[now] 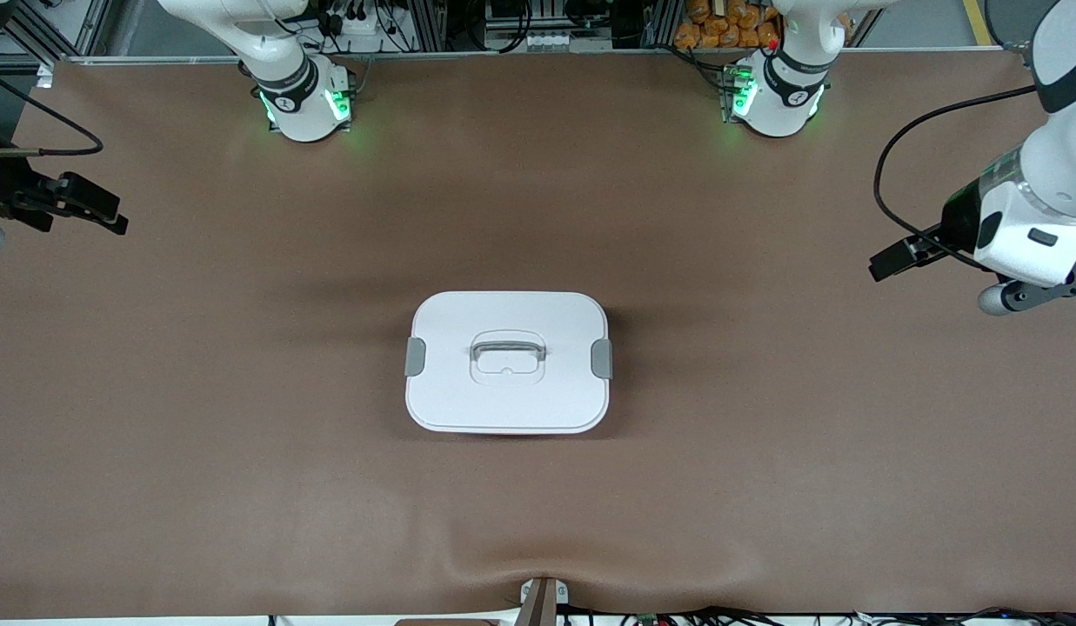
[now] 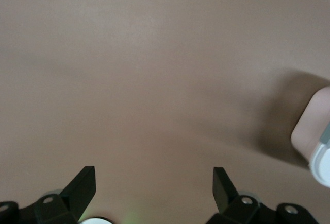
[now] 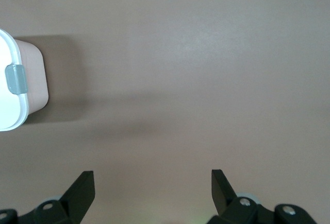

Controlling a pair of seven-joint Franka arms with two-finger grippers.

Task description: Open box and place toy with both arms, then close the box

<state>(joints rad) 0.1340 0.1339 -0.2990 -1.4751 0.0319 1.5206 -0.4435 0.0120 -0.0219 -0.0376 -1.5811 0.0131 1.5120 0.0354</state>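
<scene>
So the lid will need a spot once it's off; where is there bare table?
Bare brown table lies all around the closed box. Open left gripper and open right gripper wait over the table ends. Nowhere is crowded.

Both arms wait raised; left hand (image 2: 154,193) and right hand (image 3: 153,193) spread wide.

Even overhead light; soft shadows (sharp)

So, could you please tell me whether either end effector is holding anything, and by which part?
Nothing: the left end effector and right end effector hang open over bare table.
</scene>
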